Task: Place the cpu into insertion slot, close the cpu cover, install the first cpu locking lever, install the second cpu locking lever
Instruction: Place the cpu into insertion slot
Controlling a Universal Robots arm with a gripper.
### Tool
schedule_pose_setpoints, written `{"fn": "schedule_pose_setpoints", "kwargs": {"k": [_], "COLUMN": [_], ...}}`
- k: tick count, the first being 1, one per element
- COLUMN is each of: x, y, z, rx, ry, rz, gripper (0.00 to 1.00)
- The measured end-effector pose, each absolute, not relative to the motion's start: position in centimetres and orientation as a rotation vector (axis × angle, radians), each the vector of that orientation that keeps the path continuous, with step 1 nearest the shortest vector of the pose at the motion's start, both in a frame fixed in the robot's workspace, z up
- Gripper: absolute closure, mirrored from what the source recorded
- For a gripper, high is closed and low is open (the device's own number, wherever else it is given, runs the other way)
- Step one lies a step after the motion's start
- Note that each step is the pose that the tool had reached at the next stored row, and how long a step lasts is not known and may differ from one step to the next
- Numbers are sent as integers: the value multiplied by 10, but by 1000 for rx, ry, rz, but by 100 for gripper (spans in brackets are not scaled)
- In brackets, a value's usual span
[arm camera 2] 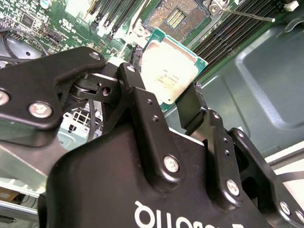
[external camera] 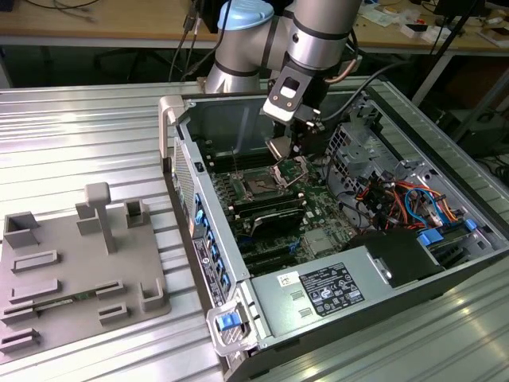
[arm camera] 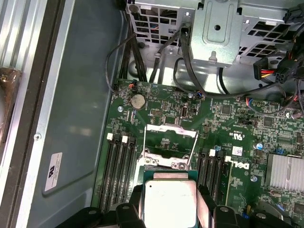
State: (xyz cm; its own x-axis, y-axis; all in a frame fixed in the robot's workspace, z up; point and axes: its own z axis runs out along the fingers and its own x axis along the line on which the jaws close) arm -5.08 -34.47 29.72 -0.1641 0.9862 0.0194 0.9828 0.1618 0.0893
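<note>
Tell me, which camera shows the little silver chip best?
The first wrist view: the cpu faces it squarely, silver top plain. The second wrist view shows it slanted; the exterior view shows it tiny.

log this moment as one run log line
claw: shut on cpu | cpu: held in the air near insertion slot, not seated | insertion slot: bare | cpu cover: open
</note>
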Motion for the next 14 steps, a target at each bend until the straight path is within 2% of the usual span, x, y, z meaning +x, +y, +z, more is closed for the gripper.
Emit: {"fn": "schedule_pose_setpoints", "kwargs": {"k": [14], "x": [-56], "y": [-344], "z": [283], "rx": [2119], "ry": [2252], "rz": [121], "gripper": [46]}}
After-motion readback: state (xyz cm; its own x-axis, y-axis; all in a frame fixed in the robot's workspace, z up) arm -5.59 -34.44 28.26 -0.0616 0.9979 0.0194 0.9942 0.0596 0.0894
